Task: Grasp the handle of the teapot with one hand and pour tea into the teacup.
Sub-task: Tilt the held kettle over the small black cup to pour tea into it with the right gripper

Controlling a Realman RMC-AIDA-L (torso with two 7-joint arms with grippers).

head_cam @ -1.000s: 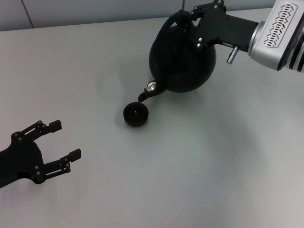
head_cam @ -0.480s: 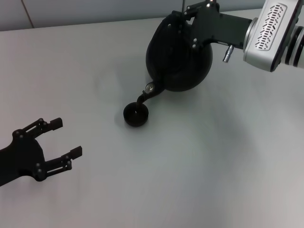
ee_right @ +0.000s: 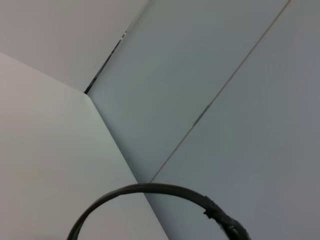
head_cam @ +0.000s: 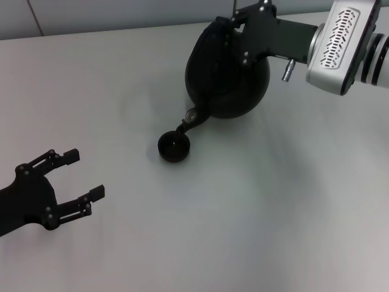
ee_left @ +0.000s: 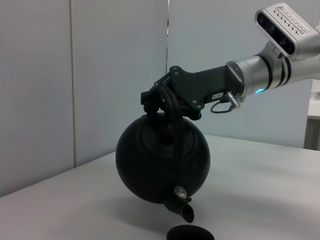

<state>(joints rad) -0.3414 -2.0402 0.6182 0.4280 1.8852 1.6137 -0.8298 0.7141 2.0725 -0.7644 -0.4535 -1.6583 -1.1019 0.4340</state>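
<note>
With the right gripper (head_cam: 234,27) clamped on the handle (ee_left: 167,107) and the teapot (head_cam: 226,76) tipped in the air, spout just above the teacup (head_cam: 174,146), the pour should go slowly, spout centred over the cup; the left gripper (head_cam: 73,176) idles, released.

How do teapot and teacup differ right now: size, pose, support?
Size: the teapot is far larger than the teacup.
Pose: teapot tipped, spout down over the teacup; teacup upright.
Support: teapot hangs off the table from the right gripper by its handle; teacup stands on the table.
Both are black.
</note>
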